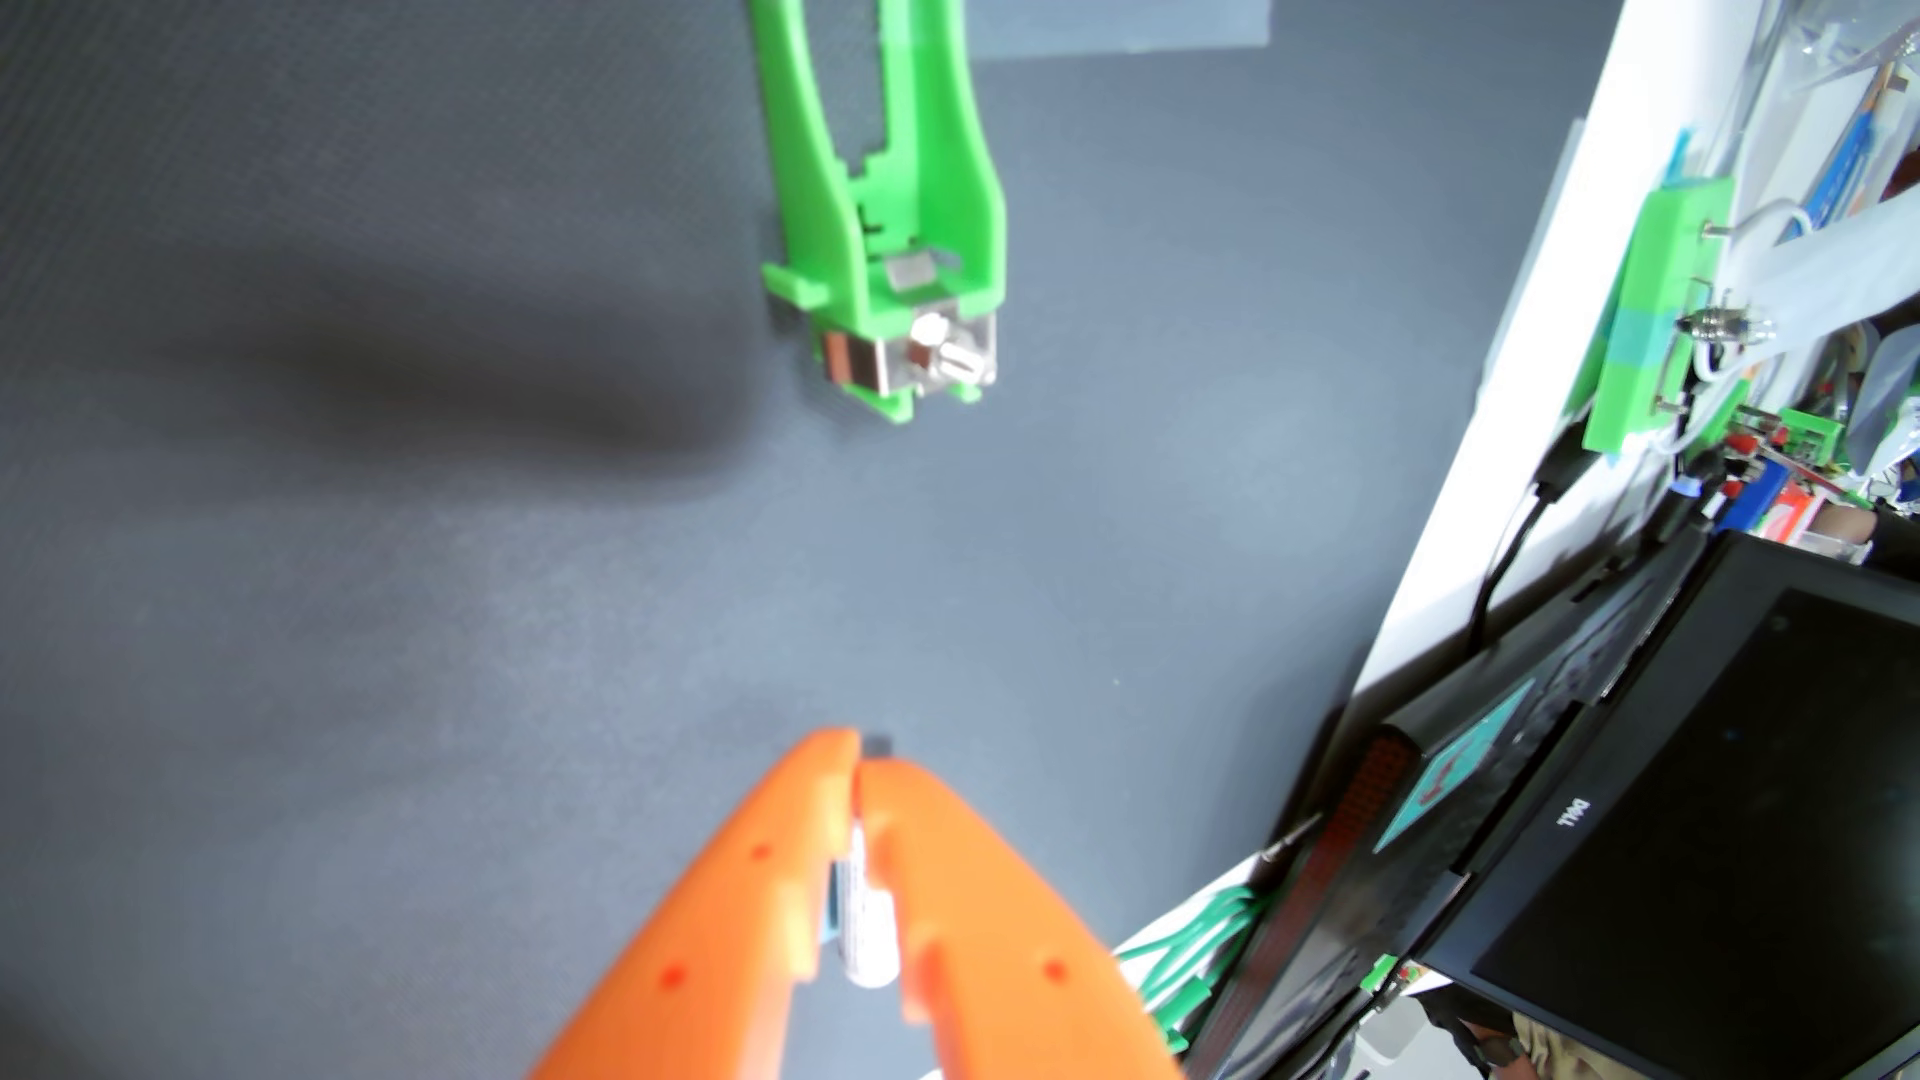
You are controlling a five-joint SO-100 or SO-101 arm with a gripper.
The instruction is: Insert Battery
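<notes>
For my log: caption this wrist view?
Orange gripper shut and empty, facing the green holder across the grey mat.

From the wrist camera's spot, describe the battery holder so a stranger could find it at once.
Start on the dark grey mat filling most of the wrist view. At its upper middle lies the green plastic holder, straight ahead of the orange gripper. Unlike the green block on the white wall at right, it lies flat and ends in shiny metal contacts.
</notes>
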